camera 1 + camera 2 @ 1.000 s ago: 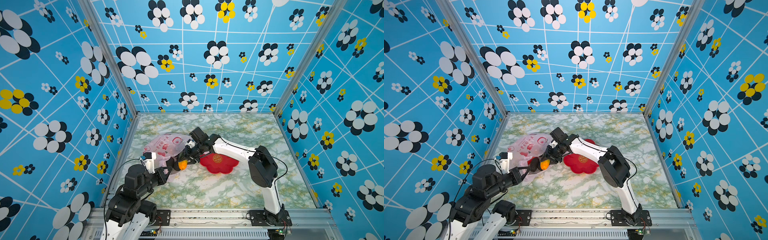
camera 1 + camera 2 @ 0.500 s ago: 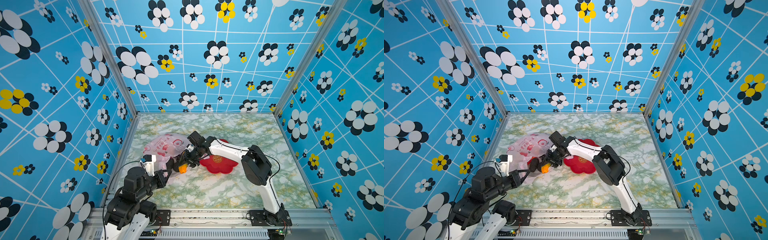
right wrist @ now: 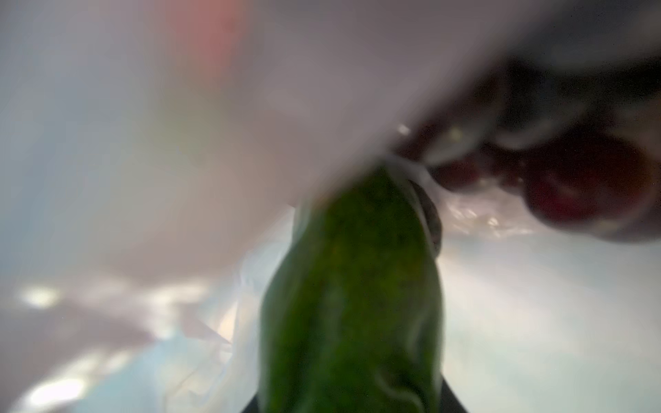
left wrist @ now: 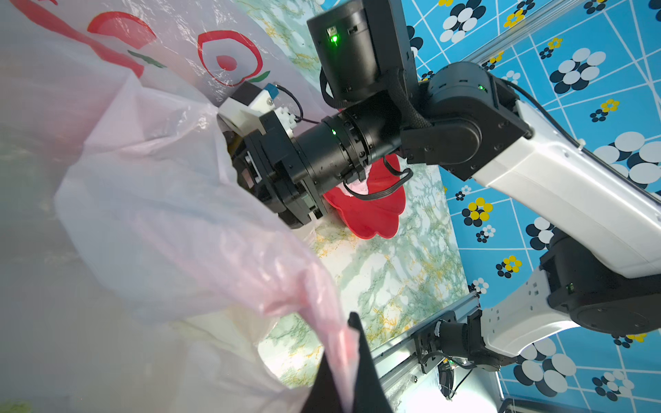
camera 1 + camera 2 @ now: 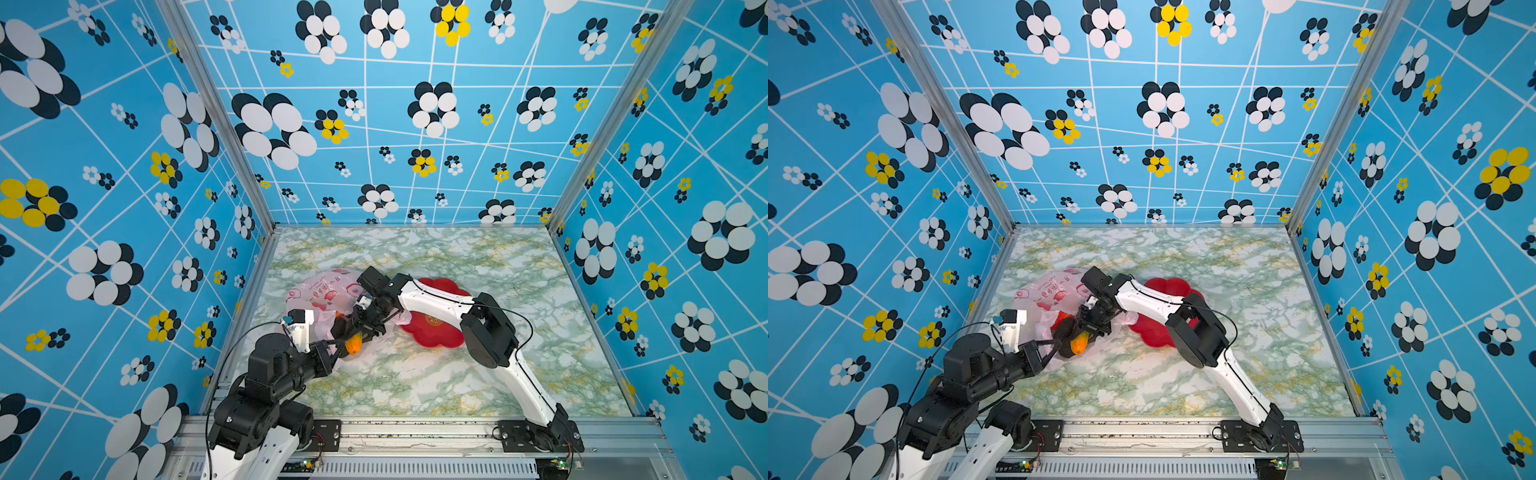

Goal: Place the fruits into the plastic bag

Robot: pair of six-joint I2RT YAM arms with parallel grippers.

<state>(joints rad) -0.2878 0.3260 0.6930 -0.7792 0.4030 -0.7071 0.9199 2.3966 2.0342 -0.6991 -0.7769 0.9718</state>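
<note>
Nearest you, your left gripper (image 4: 352,334) is pinched tight on the edge of the one plastic bag (image 5: 320,291). Just beyond, your right gripper (image 5: 360,332) clamps one green-orange oblong fruit (image 5: 353,345) at the bag's mouth. One dark grape bunch (image 3: 572,186) lies inside. One red dish (image 5: 436,334) sits farther right.

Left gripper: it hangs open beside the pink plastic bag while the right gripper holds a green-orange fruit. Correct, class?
Not open: the left wrist view shows the left gripper shut on the plastic bag; the right gripper holds the green-orange fruit.
</note>
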